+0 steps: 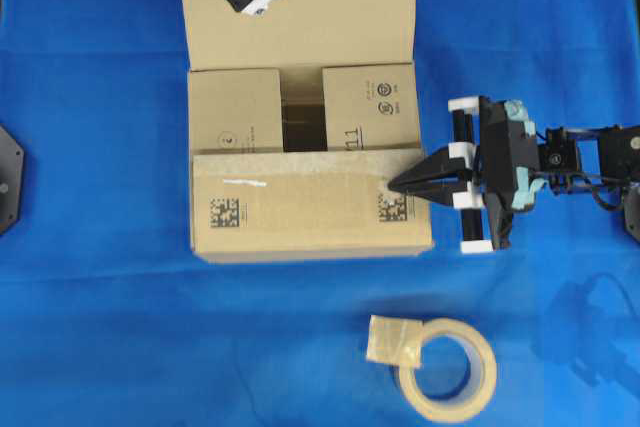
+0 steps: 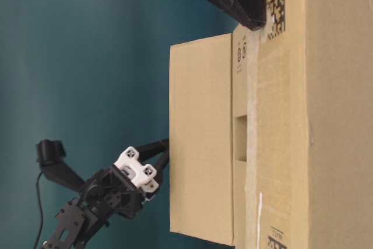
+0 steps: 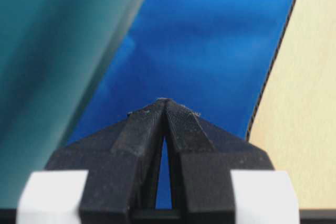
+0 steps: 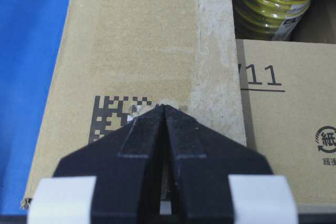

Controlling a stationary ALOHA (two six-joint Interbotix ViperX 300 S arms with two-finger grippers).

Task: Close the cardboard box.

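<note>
lying on the blue cloth (image 1: 100, 327), the brown cardboard box (image 1: 300, 217) has its near flap and two short flaps folded down, far flap open. right gripper (image 1: 392, 185), clenched, rests on a printed code; left gripper (image 3: 164, 101), clenched, sits behind the far flap.

The cardboard box (image 1: 310, 117) carries the readable marks: "11" printed on its right inner flap, with round recycling symbols near it, one holding the character 紙. Two square printed codes sit on the near flap, left and right.
</note>
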